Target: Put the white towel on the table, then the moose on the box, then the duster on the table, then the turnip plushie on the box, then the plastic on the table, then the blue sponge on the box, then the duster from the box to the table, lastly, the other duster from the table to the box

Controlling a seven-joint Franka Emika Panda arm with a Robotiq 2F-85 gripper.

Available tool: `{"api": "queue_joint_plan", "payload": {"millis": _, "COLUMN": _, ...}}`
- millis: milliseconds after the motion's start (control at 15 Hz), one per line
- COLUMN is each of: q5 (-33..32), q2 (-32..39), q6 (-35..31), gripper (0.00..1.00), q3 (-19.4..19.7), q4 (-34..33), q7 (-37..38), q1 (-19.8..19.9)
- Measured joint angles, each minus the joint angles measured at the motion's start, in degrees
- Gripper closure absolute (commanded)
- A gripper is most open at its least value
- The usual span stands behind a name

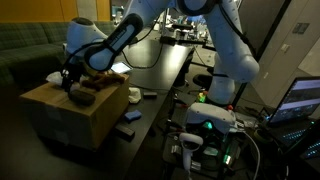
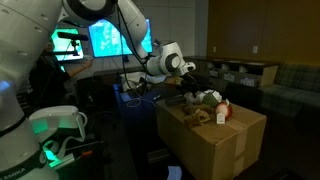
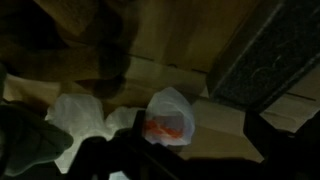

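A cardboard box (image 1: 70, 115) (image 2: 225, 145) holds several things on its top. In the wrist view a clear plastic bag with orange inside (image 3: 168, 117) lies on the box beside a white towel (image 3: 78, 114) and a dark green soft thing (image 3: 25, 145). In an exterior view the plastic (image 2: 222, 112) sits next to a brown plush moose (image 2: 197, 118). My gripper (image 1: 70, 82) (image 2: 188, 72) (image 3: 195, 160) hovers above the box top, over the plastic. Its fingers are spread apart with nothing between them. I cannot make out the dusters in this dim light.
A dark table (image 1: 160, 80) runs beside the box, with small objects (image 1: 130, 116) and cables on it. A sofa (image 1: 25, 50) stands behind the box. Monitors (image 2: 105, 38) glow at the back. The robot base (image 1: 205, 125) with green lights stands near the table.
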State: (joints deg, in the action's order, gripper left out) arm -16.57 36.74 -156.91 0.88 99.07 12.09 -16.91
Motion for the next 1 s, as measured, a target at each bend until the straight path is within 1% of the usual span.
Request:
{"api": "queue_joint_plan", "payload": {"millis": 600, "q5": 0.00, "q2": 1.95, "q6": -0.11, "gripper": 0.00, "q3": 0.63, "q4": -2.22, "q7": -0.92, "q1": 1.13}}
{"api": "queue_joint_plan", "payload": {"millis": 1000, "q5": 0.00, "q2": 2.37, "q6": -0.09, "gripper": 0.00, "q3": 0.82, "q4": -2.58, "q7": -1.29, "q1": 1.52}}
